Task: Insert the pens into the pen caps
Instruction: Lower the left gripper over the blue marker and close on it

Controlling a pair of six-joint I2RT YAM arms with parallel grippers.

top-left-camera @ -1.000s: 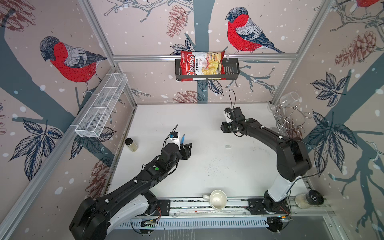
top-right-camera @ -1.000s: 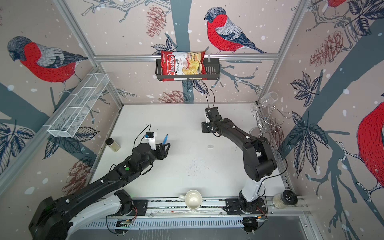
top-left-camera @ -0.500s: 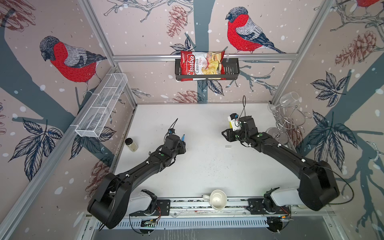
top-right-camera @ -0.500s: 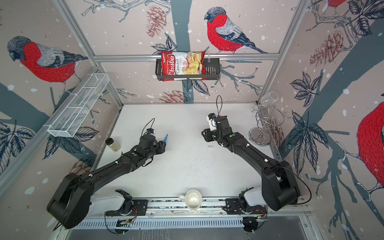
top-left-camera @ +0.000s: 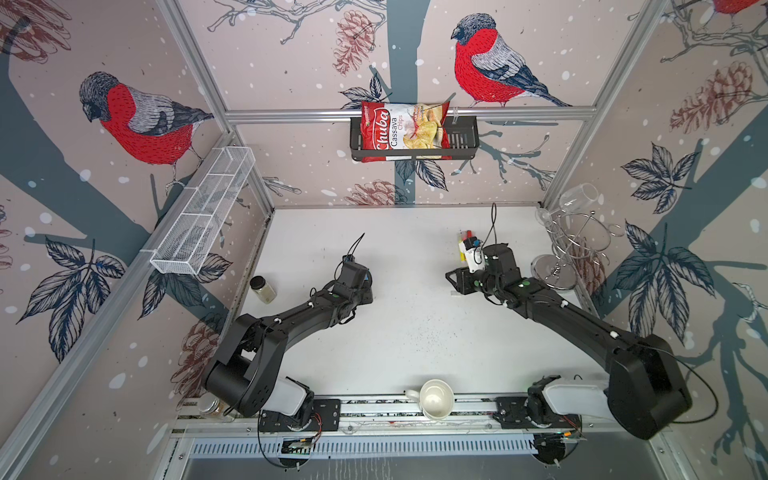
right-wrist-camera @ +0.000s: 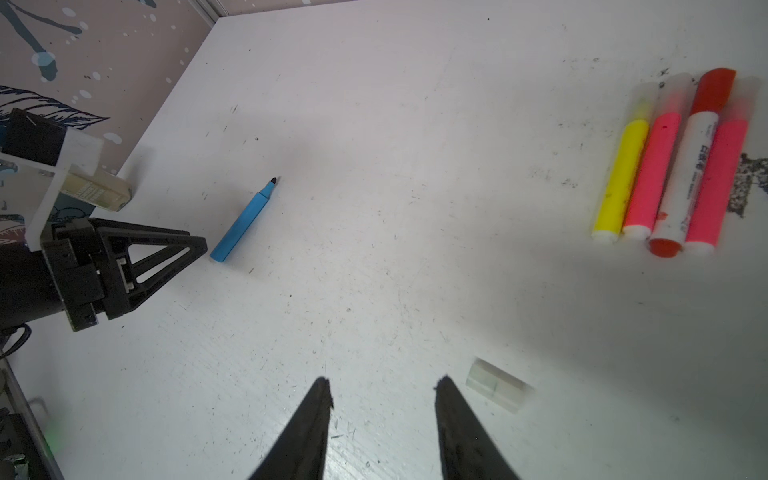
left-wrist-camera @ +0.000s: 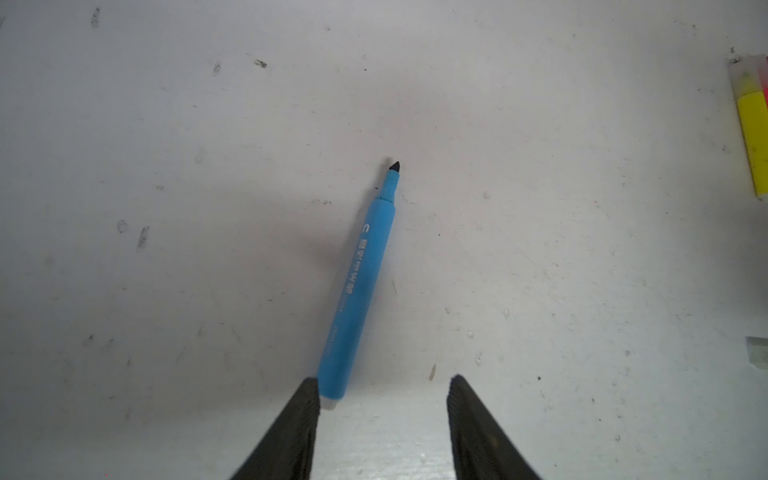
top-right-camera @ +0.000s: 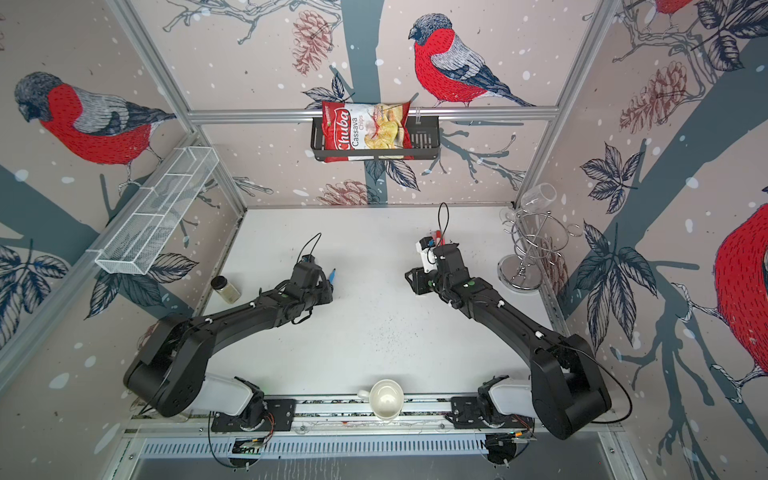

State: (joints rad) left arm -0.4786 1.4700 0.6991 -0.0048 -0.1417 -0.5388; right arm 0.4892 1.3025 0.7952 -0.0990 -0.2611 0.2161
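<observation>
Uncapped blue pen (wrist views)

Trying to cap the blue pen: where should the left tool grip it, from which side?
Grip the blue pen on its barrel, toward the rear, leaving the tip free for the cap. Come from above, jaws across its long sides, since it lies flat on the table. The open left tool sits off-centre, one finger beside its rear.

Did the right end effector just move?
Yes. In a top view the right end effector came forward from beside the bundled pens, toward the mug.
</observation>
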